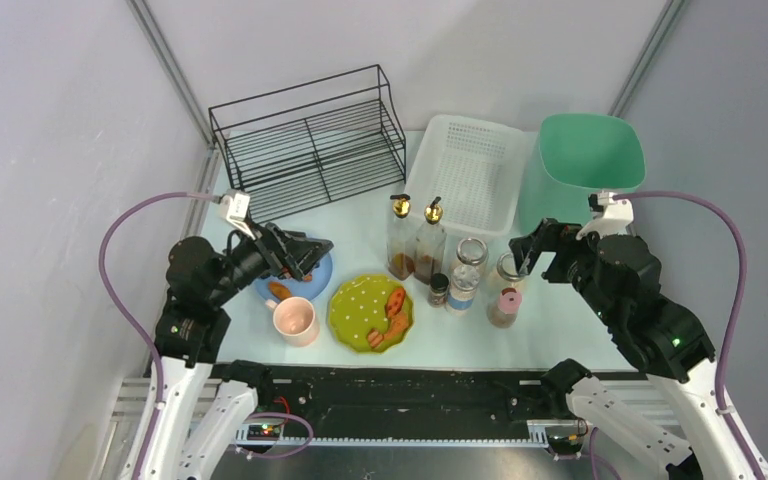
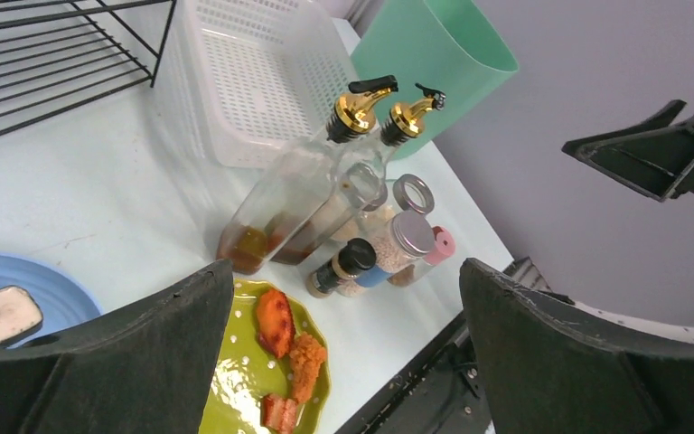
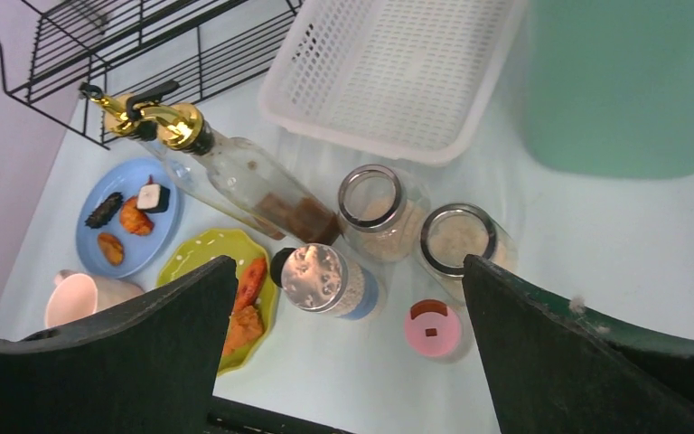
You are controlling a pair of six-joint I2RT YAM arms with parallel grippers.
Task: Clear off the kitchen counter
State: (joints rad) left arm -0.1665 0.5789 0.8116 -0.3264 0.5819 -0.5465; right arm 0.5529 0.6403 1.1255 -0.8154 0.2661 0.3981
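The kitchen counter is a pale mint-green tabletop. On it stand two oil bottles with gold pourers, several spice jars, a pink-lidded shaker, a green plate with fried food, a pink mug and a blue plate with snacks. My left gripper hangs open and empty over the blue plate; its wrist view looks towards the bottles. My right gripper is open and empty above the jars; its wrist view shows the pink shaker far below, between the fingers.
A black wire rack stands at the back left, a white perforated basket at the back middle, and a green bin at the back right. A black rail edges the counter's front.
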